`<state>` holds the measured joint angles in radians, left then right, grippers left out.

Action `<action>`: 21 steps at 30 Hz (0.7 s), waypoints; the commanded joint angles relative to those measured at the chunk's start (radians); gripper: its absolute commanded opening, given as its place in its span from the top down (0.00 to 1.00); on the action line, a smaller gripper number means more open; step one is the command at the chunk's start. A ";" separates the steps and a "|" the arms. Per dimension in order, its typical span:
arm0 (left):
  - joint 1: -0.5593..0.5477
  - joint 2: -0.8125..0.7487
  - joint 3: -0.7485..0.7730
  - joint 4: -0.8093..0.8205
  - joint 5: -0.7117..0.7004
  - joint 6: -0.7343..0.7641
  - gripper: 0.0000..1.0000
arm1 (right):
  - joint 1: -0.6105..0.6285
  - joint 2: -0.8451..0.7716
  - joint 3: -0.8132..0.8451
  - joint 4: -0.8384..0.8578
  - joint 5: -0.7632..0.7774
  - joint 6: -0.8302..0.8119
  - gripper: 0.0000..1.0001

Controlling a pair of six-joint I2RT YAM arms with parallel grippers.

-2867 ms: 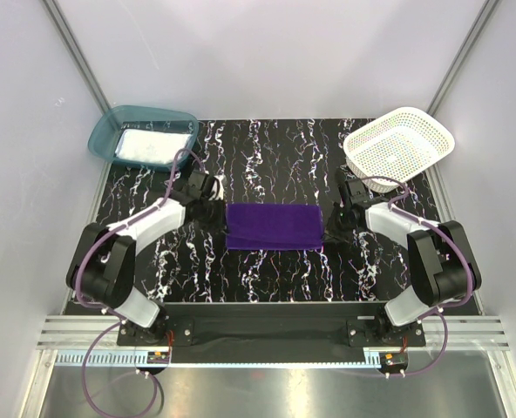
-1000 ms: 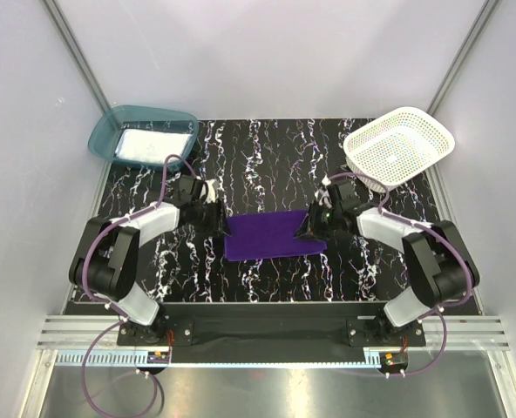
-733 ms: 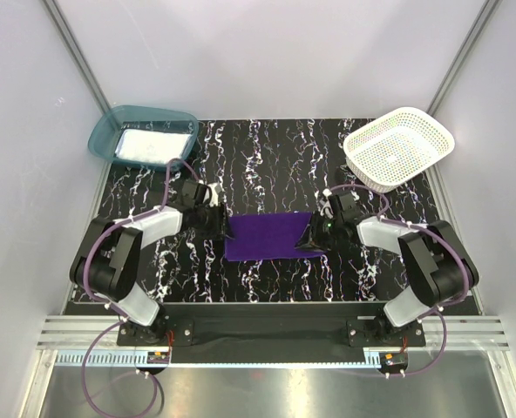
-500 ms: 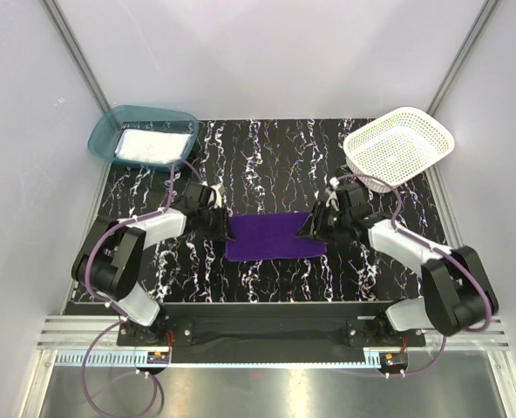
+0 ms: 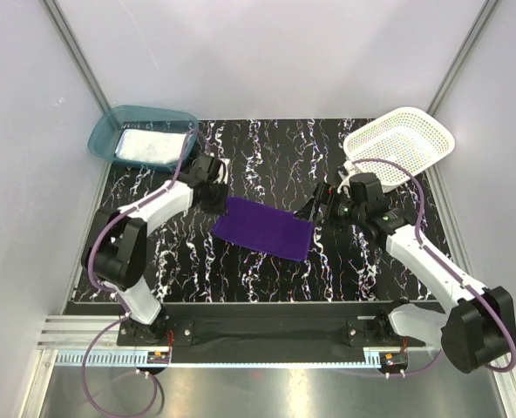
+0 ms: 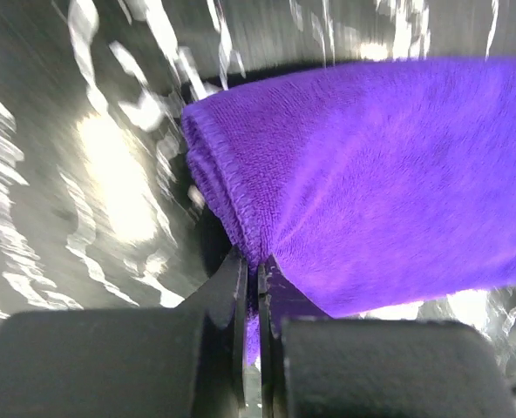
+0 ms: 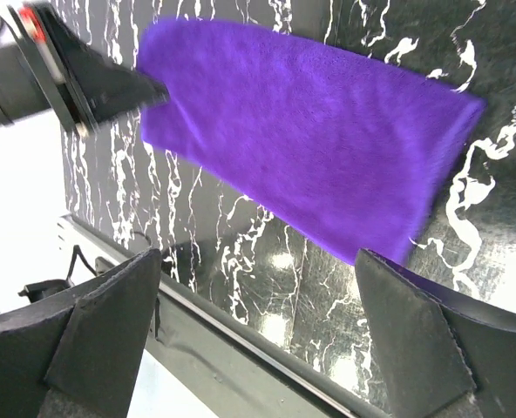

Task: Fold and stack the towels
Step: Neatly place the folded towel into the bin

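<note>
Left pincer [image 6: 260, 270] pinches a corner of the purple towel [image 5: 263, 228], right pincer [image 5: 315, 209] gapes wide beside it. Teal bin [image 5: 110, 131] and mesh basket [image 5: 441, 144] sit at the desk's [image 5: 267, 157] far corners, nothing's blocking.

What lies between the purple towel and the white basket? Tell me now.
The right hand, open, sits between the purple towel and white basket, over the black marbled table; the top view shows it.

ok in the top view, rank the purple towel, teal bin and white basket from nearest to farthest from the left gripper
1. purple towel, mid-table, its corner pinched in the left gripper
2. teal bin, far left corner
3. white basket, far right corner
</note>
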<state>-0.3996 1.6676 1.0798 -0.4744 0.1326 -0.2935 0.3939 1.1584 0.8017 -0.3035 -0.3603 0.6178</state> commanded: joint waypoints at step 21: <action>0.275 0.643 1.283 -0.399 -0.418 0.553 1.00 | 0.005 0.293 0.269 -0.037 0.096 -0.170 0.00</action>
<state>-0.1707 2.2833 2.2959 -0.8845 -0.2295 0.1631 0.3939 1.4036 1.0031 -0.3573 -0.2707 0.5003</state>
